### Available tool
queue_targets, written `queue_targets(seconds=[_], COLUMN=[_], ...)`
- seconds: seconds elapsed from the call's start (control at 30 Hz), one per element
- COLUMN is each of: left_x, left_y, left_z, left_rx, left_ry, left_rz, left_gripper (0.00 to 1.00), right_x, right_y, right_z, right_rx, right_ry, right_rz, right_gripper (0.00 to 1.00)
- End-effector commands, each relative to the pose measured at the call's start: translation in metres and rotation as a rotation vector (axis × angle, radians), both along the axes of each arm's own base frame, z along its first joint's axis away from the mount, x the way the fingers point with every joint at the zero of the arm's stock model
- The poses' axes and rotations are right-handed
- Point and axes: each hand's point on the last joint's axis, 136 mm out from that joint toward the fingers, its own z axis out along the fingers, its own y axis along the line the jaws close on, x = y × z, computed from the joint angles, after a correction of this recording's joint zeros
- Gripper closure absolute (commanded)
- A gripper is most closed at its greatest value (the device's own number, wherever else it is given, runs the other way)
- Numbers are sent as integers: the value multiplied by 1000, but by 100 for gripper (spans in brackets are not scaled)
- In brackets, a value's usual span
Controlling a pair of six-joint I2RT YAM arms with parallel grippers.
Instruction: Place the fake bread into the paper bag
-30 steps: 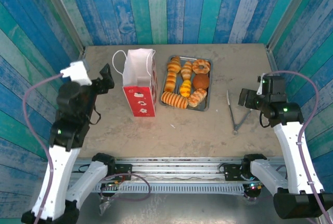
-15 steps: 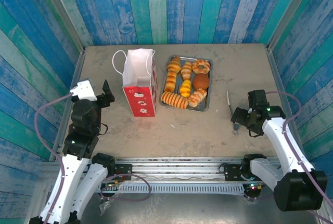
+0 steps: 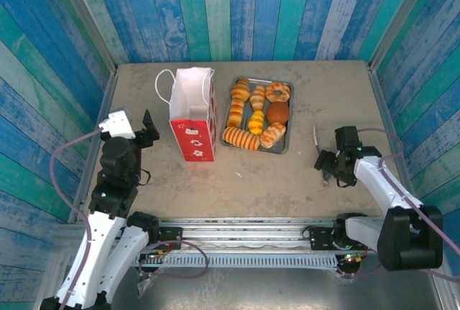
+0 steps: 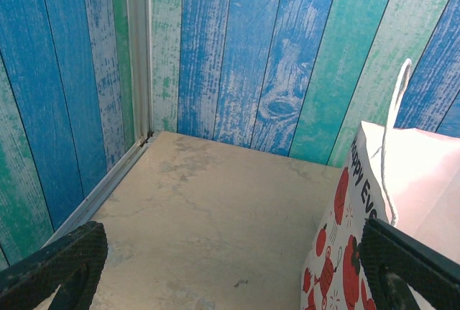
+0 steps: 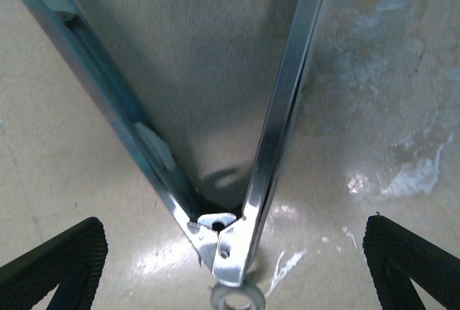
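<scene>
Okay, status then: the fake bread (image 3: 256,114) sat piled in the grey tray (image 3: 282,147), toward the back middle of the surface (image 3: 244,180). The pile was croissants, ridged loaves, a ring doughnut and a dark bun. The paper bag (image 3: 192,119) stood upright just beside the tray on its left, mouth facing up, with a white cord handle looping off its left side.

The left tool (image 3: 146,129) hung left of the bag and apart from it, fingers spread wide with nothing between them. Its wrist view caught the bag's red-printed side (image 4: 338,252) at the right edge.

The right tool (image 3: 325,166) was down low over the metal tongs (image 3: 315,137), which lay on the surface right of the tray. In the wrist view its fingers (image 5: 50,260) stood wide apart on either side of the tongs' hinge end, pads clear of the metal. The tongs' arms splayed in a V away from the camera. Both tools were empty.
</scene>
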Motion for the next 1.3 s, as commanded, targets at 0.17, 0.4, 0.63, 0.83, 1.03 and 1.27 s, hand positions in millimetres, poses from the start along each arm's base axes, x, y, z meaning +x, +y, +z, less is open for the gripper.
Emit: queue_targets(seconds=[0.17,0.4,0.63,0.83,1.03,1.27], left_x=[3,4,5,7,9,14], left_y=[2,2,4,5,8,16], left_z=[-2,-3,-5,-7,-9,-12], left_rx=[16,20,14,5,-5,-21], left_ry=[-2,4,9,12,10,23], left_rz=[17,20,21,19,22,41], left_gripper=[6,6,6,6,6,6], right_x=[21,40,48,49,55,60], right_y=[-7,-4,-3,-3,-8,-15], right_z=[-11,-20,-33,-33,-5,34], right_rx=[-77,-75,-83,-97,-137,-180], right_ry=[10,20,43,40,-41,-169], right_rz=[24,16,6,5,12,-9], right_gripper=[10,15,20,34,45,53])
